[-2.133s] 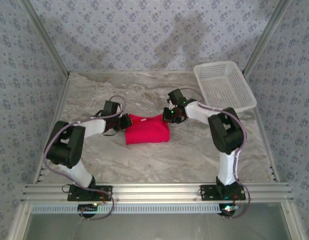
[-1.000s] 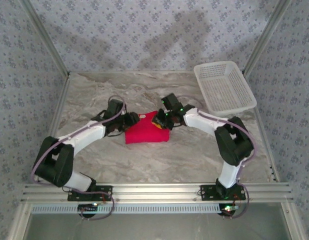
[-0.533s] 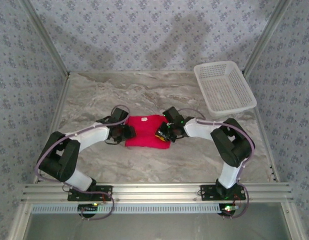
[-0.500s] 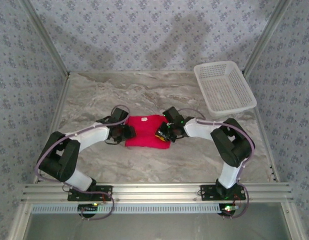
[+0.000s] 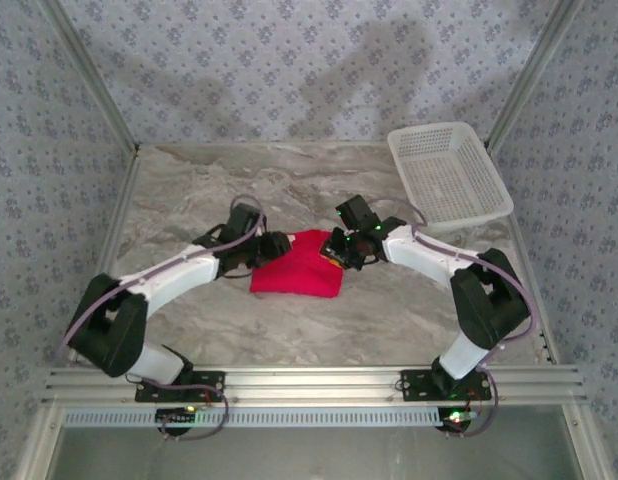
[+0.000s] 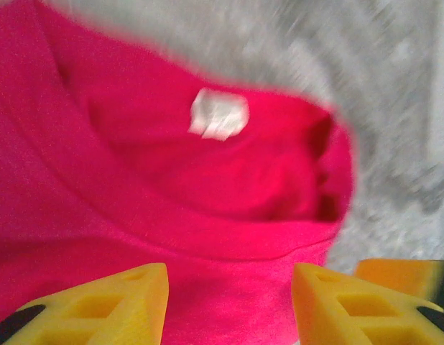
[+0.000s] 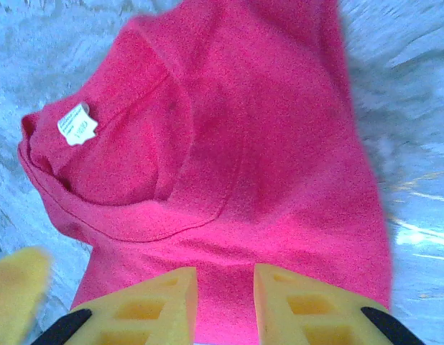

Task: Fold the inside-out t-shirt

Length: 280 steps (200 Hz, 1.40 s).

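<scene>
Blur is washing out the neck tag point(image 6: 219, 115), and the t-shirt point(image 6: 100, 215) is running past the left wrist view's edges.

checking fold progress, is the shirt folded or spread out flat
Folded: the shirt is a small compact block with no sleeves sticking out. The right wrist view shows overlapping layers, with the tag near one corner.
</scene>
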Available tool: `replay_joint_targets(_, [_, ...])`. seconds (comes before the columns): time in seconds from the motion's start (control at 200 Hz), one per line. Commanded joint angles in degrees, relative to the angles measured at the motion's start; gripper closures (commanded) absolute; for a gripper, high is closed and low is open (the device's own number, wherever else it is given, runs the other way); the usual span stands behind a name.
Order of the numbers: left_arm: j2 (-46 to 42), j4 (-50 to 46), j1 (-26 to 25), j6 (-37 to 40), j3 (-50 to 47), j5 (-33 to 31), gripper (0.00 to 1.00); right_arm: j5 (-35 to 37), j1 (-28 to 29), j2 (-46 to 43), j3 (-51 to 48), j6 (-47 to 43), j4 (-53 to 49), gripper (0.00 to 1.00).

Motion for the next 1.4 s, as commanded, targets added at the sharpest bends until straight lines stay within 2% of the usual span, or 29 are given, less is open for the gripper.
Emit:
replay_joint_targets(0.0, [3.54,4.36,-2.02,-4.08,-3.77,4.09,0.52,-2.02,2.42,3.35,-1.01,2.24,1.31,0.72])
replay_joint_targets(0.235, [9.91,-5.74,-2.52,4.38,-8.68,-1.81,0.51,-4.78,3.05,12.73,-9.87,8.72,11.19,0.71])
replay_joint_targets(0.43, [15.61,-4.79,2.87,7.62,-3.92,-2.04,0.50,-2.27,2.42,16.51,-4.61,7.67,8.81,0.72])
replay_joint_targets(0.625, [24.76,-5.86,12.42,12.34,9.14,1.31,0.48,1.72,-0.20,23.14,6.70,3.68,5.34,0.72])
replay_joint_targets(0.79, [37.19,-13.00,19.94,18.10,28.85,2.59,0.46,4.68,-2.78,34.89,28.11,-1.95,1.09,0.71])
replay_joint_targets(0.954, [48.49,-18.51,25.62,20.28,46.94,5.09,0.45,5.25,-5.07,49.06,50.89,-3.93,-5.58,0.71])
replay_joint_targets(1.029, [49.43,-18.79,26.22,21.29,50.26,5.38,0.43,3.84,-6.12,52.52,56.43,-3.56,-6.12,0.71])
replay_joint_targets(1.124, [49.20,-19.72,26.22,22.49,52.49,5.41,0.41,2.69,-7.05,53.18,58.49,-3.82,-5.16,0.70])
replay_joint_targets(1.334, [42.94,-21.21,26.22,24.36,52.98,3.61,0.37,2.11,-7.84,47.44,58.54,-8.84,-5.01,0.64])
replay_joint_targets(1.394, [39.56,-21.76,26.05,25.37,52.98,2.11,0.16,3.27,-7.78,43.98,58.28,-12.21,-6.09,0.61])
